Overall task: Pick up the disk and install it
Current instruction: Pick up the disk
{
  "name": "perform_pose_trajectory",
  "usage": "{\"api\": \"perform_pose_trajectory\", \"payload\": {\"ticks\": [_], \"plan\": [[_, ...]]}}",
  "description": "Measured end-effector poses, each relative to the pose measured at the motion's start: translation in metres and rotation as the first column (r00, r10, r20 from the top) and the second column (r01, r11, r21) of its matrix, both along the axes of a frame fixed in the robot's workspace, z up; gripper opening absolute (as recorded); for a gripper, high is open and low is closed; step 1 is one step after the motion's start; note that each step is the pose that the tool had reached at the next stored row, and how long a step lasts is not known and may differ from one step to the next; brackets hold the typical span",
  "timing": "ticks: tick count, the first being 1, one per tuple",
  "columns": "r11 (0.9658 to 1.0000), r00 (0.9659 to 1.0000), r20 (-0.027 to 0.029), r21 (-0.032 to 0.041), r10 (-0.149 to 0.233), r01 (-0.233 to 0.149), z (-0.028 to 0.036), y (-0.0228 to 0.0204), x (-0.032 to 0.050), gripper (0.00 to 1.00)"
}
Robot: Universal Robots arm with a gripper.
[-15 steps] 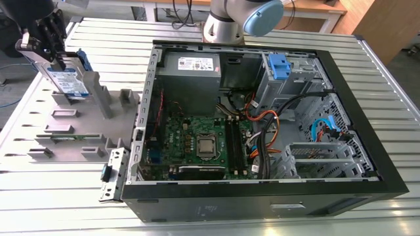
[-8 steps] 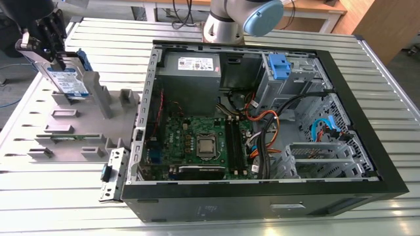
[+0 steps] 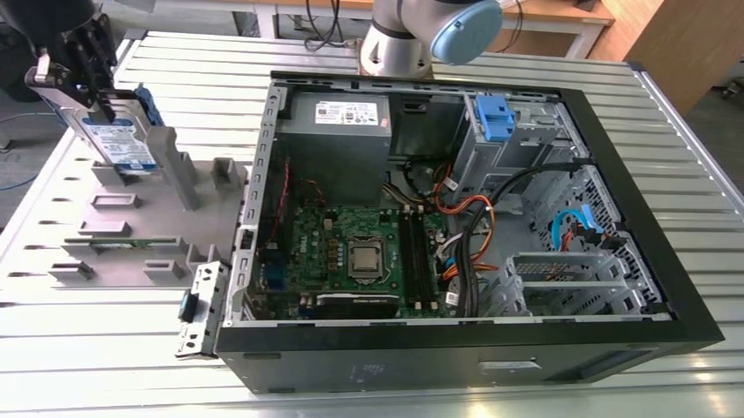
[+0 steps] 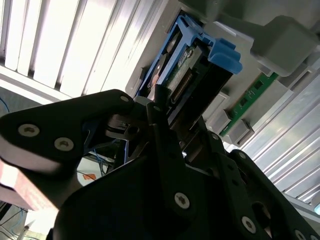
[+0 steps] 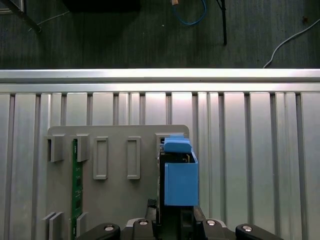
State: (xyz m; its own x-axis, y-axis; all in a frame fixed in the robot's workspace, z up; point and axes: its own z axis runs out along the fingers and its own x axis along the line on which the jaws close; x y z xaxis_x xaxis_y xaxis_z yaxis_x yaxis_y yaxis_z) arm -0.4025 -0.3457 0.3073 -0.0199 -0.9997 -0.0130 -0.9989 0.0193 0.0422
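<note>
Case: black computer case lies on its side with its side panel off, along the near edge of the slatted bench. Probably laid so to open the interior from above.
Fixture: grey slotted plate beside the case, on the bench at the exterior view's left. Its slots likely keep parts on edge so both faces can be reached.
Gripper: gripper above the plate's far end, fingers clamped on the upper edge of the disk.
Disk, place: upright, slightly tilted, over the plate near the bench's far corner at the exterior view's left. Whether its lower edge sits in a slot, cannot tell.
Disk, look: flat silver body, white-and-blue label, blue carrier frame.
Bay: blue latch at the case's far side, no drive in it.
Supply: grey box with a white sticker, just beside the bay.
</note>
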Motion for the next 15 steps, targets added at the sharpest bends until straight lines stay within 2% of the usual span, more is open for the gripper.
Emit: {"api": "perform_pose_trajectory", "payload": {"ticks": [3, 9, 15], "plan": [[1.0000, 1.0000, 0.0000, 0.0000, 0.000, 0.000, 0.0033, 0.0000, 0.0000, 0.35], [1.0000, 1.0000, -0.0001, 0.0000, 0.000, 0.000, 0.0040, 0.0000, 0.0000, 0.35], [1.0000, 1.0000, 0.0000, -0.0001, 0.000, 0.000, 0.0075, 0.0000, 0.0000, 0.35]]}}
